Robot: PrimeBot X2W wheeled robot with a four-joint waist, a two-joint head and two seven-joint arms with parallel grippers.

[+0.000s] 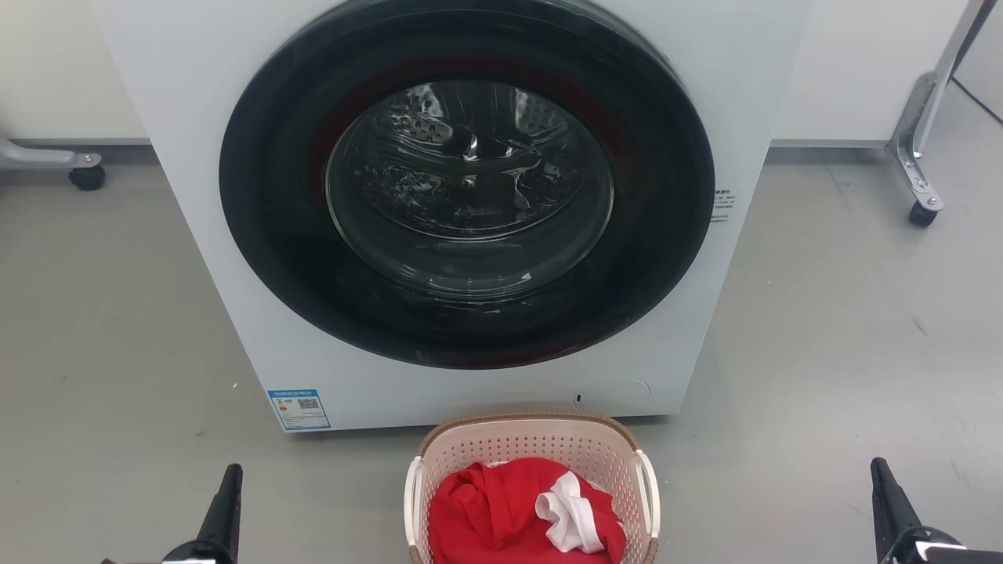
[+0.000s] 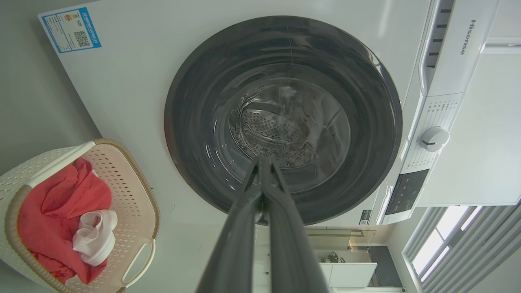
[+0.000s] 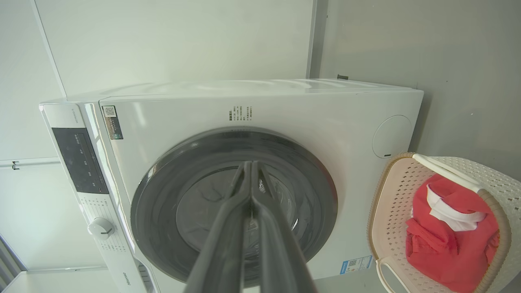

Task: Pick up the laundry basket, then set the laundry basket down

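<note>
Left hand [image 2: 262, 162] and right hand [image 3: 250, 165]: fingers pressed together. Basket [image 1: 533, 446] sits between my hands, before washer [image 1: 705, 47].

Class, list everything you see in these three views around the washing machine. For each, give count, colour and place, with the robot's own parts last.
washing machine: one, white with a dark round glass door, straight ahead
dial: one, white, on the machine's control panel
blue label: one, blue, low on the machine's front
laundry basket: one, cream with brown rim, on the floor before the machine
red garment: one, red, inside the basket
white fabric: one, white, atop the red garment
wheeled stand legs: two, grey metal, flanking the machine
left gripper: one, dark, fingers together, empty
right gripper: one, dark, fingers together, empty
</note>
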